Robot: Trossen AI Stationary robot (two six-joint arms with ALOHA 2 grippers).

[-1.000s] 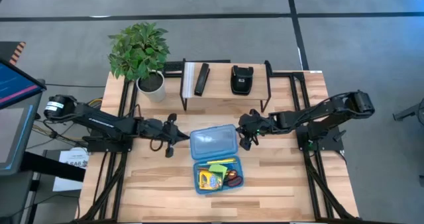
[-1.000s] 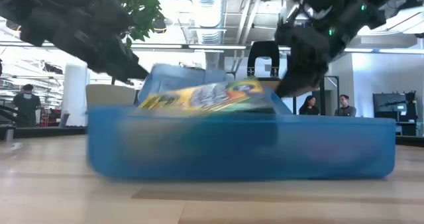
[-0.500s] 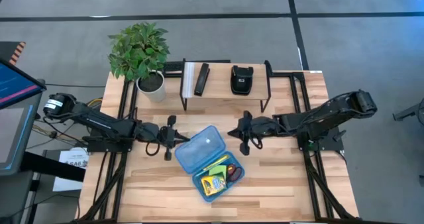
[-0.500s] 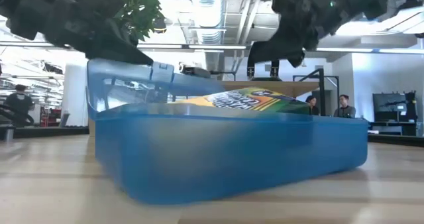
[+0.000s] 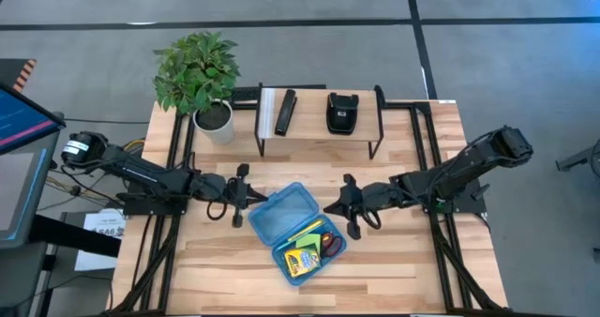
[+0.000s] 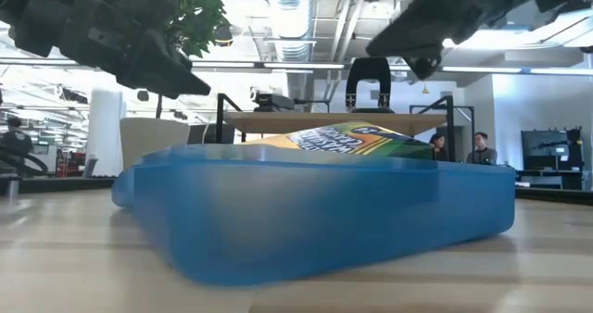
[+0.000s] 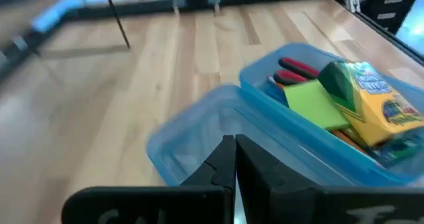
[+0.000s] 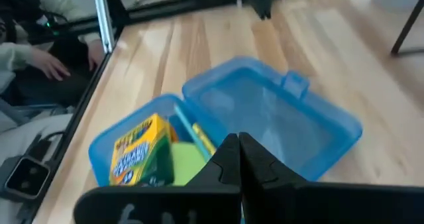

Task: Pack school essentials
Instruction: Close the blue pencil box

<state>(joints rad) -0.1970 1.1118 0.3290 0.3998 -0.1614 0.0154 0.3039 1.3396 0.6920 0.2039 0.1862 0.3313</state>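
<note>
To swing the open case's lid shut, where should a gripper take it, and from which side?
Grip the lid at its free edge, the one with the small latch tab, opposite the hinge. It lies open, flat on the table, toward the left gripper, so that arm, fingers shut now, looks better placed, coming in low under that edge.

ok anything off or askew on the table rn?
The blue case sits skewed to the table edges, lid flat open. The crayon box leans on the sticky-note pad, poking above the rim. Nothing spilled.

School essentials — crayon box (image 5: 300, 259) tilted, lime sticky pad (image 7: 317, 103), red-handled scissors (image 5: 331, 247), yellow pencil (image 8: 201, 139) — all lying inside the blue case.
</note>
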